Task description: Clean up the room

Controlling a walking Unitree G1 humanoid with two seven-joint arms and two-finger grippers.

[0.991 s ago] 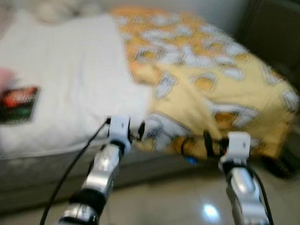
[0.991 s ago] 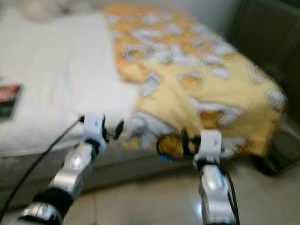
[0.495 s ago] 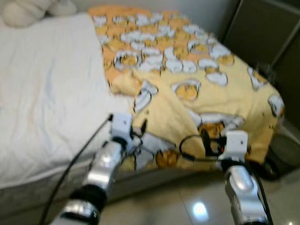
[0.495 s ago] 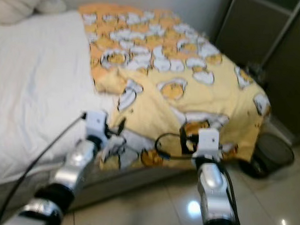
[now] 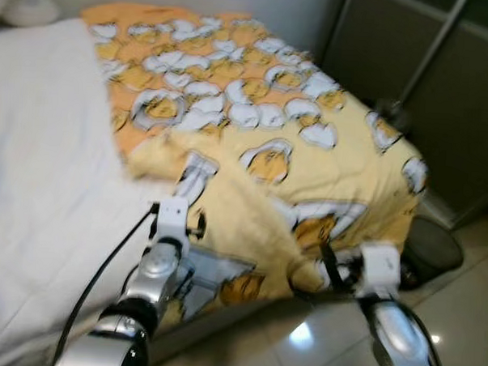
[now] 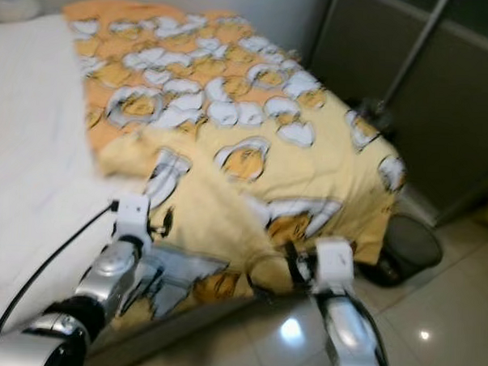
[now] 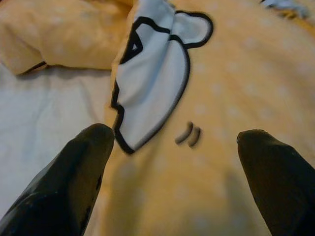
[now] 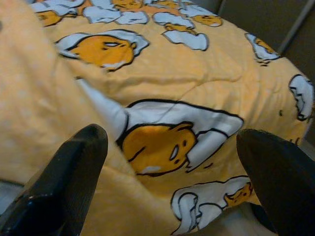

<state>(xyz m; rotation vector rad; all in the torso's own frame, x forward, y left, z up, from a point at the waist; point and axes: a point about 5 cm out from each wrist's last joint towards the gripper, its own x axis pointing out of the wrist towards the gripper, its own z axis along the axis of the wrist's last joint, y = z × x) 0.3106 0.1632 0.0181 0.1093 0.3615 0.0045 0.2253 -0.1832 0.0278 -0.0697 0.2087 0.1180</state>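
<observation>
Your view has swung right since a second ago: the book and the hand at the left edge are gone, and the dark wardrobe (image 5: 442, 102) and a black bin (image 5: 432, 250) on the floor (image 5: 325, 357) now show more fully. The yellow quilt (image 5: 263, 127) lies rumpled over the foot of the bed, beside the white sheet (image 5: 42, 166). Your left gripper (image 7: 174, 140) hangs wide open just above the quilt's edge. Your right gripper (image 8: 172, 142) is also spread wide, near the quilt's corner.
</observation>
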